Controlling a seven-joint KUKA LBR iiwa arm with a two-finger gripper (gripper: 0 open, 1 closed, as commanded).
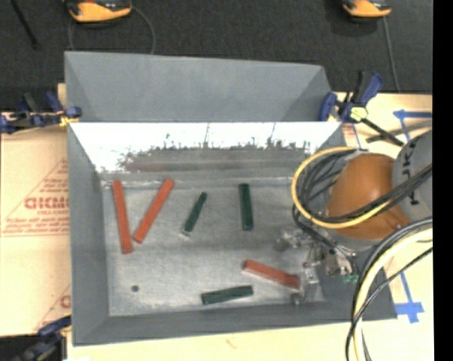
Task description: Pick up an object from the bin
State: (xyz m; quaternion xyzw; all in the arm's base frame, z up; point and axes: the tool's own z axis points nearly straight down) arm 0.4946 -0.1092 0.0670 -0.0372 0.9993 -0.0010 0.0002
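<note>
Six sticks lie flat on the floor of the grey bin [87, 277], three orange and three dark green, none stacked.

Nearest, close along the near wall, is the crosswise green stick [226, 295]. To its left, well apart from everything, one small dark speck [134, 289] sits on the floor. Just behind the crosswise green stick and a little to the right lies the orange-red stick [270, 273], slanting down toward the right. These two are near each other but apart.

The tool [309, 278] is down in the near right corner of the bin, at the right end of the orange-red stick, which is the thing closest to it. I cannot tell whether the two touch, whether the tool is open or closed, or whether it has hold of anything.

Above the tool, the arm's orange cover [366, 194] and a loop of cables [311, 194] hide the right side of the floor.

Farther back four sticks lie in a row. From the left:
- the straight orange stick [121, 216], running near to far
- the leaning orange stick [153, 210], its lower end just beside the first
- the slanted green stick [194, 213]
- the straight green stick [245, 207], nearest of the row to the cables
</note>
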